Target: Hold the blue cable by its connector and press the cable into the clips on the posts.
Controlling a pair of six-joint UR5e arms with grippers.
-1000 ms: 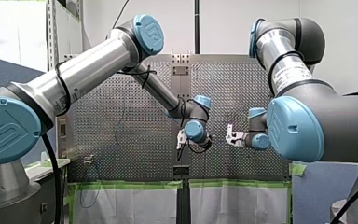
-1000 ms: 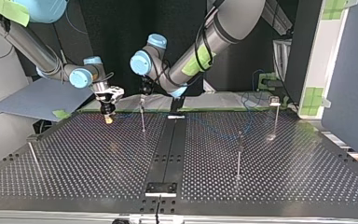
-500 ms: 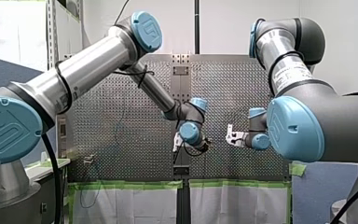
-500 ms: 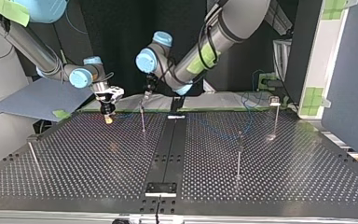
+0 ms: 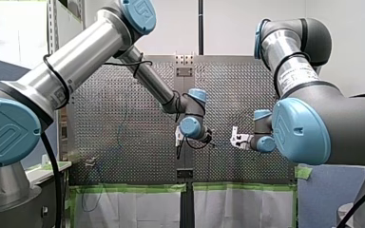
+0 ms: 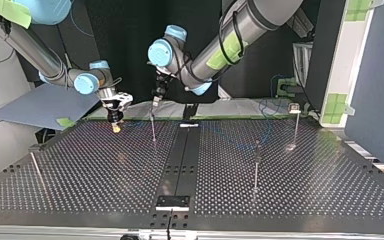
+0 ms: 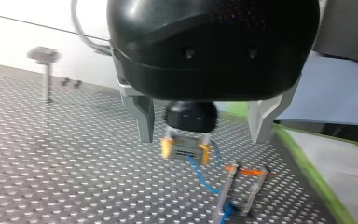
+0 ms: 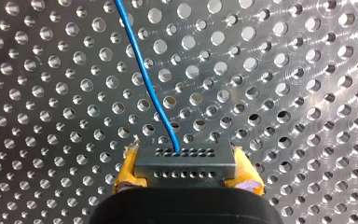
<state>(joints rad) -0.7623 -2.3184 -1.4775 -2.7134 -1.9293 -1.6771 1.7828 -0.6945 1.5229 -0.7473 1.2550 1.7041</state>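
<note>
Blue cable [image 8: 143, 70] curves thinly from a grey, hole-dotted connector [image 8: 185, 164].

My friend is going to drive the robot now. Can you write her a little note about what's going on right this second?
Right pincer: shut on the grey connector, just above the perforated table.
Left pincer: open and empty, above the clip on the post next to the right pincer.
Blue cable: runs from the connector to that clip and seems to sit in it.
Done: connector gripped.
Left: the other posts; whether their clips hold cable cannot be seen.
</note>
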